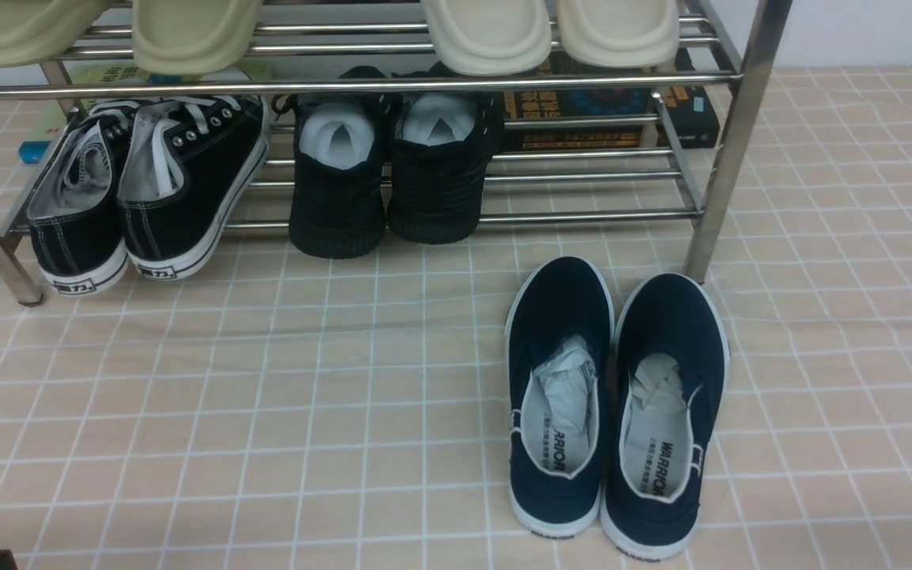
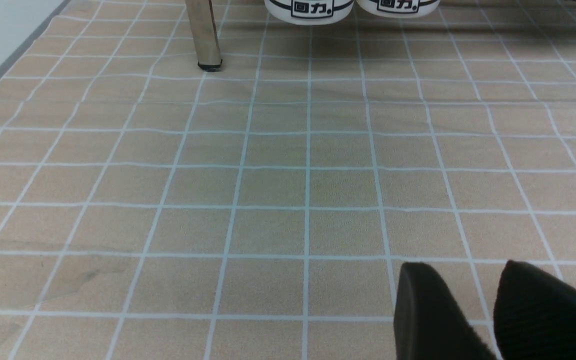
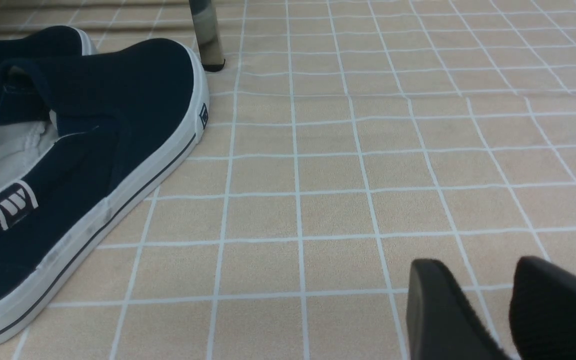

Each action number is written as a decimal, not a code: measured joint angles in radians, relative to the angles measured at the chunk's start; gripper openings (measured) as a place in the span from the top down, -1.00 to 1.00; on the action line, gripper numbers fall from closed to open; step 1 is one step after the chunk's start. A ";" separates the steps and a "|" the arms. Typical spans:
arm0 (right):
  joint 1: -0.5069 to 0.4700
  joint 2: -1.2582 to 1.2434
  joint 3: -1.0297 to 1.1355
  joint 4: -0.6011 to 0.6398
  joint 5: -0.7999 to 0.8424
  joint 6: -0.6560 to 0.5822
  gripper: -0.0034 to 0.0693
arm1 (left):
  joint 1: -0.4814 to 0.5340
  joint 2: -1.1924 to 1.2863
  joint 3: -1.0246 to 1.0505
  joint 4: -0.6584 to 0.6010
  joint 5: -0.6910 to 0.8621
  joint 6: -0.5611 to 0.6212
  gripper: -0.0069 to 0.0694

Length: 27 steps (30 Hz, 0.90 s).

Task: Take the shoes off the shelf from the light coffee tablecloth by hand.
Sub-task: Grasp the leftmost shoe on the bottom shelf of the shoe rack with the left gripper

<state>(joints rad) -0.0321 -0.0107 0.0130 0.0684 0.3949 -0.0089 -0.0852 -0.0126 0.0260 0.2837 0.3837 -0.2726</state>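
A low chrome shelf stands at the far side of a beige checked tablecloth. The shoes, a pair of black canvas lace-ups with white laces and white-edged soles, sit at the left end of the lower tier. Their toes point away and their heels hang over the front bar, low towards the cloth. To their right on the same tier is a pair of black knit shoes stuffed with white paper, and books lie further right and behind. Cream slippers rest on the upper tier. A pair of navy slip-ons stands on the cloth, near and to the right, just in front of the shelf's right leg. The left gripper hovers low over bare cloth, well short of the shoes, with its two black fingers apart and nothing between them. The white heels of the shoes show at the far edge of its view. The right gripper is likewise parted and empty, near the slip-ons but not touching them. The canvas shoes look light. Their uppers are probably soft and would fold under a squeeze, while the rubber sole and heel look stiffer and unlikely to slip. The best hold seems to be the heel collar that faces the arm, one finger inside the opening and one on the outside of the heel. The loose laces might catch on the bars as a shoe is drawn out.
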 joint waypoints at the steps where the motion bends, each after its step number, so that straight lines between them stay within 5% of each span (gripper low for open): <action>1: 0.000 0.000 0.000 0.000 0.000 0.000 0.25 | 0.000 0.000 0.000 0.000 0.000 0.000 0.19; 7: 0.000 0.000 0.000 0.000 0.000 0.000 0.25 | 0.000 0.000 0.000 -0.005 0.000 -0.010 0.19; 10: 0.000 0.000 0.000 0.000 0.000 0.000 0.25 | 0.000 0.000 0.001 -0.110 -0.028 -0.105 0.19; 12: 0.000 0.000 0.000 0.000 0.000 0.000 0.25 | 0.000 0.000 0.003 -0.321 -0.108 -0.292 0.19; 18: 0.000 0.000 0.000 0.000 0.000 0.000 0.25 | 0.000 0.000 0.003 -0.686 -0.258 -0.602 0.19; 27: 0.000 0.000 0.000 0.001 0.000 0.000 0.25 | 0.000 0.000 0.003 -0.781 -0.314 -0.651 0.19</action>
<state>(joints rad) -0.0321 -0.0107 0.0130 0.0694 0.3949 -0.0089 -0.0852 -0.0126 0.0291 -0.4971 0.0701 -0.9237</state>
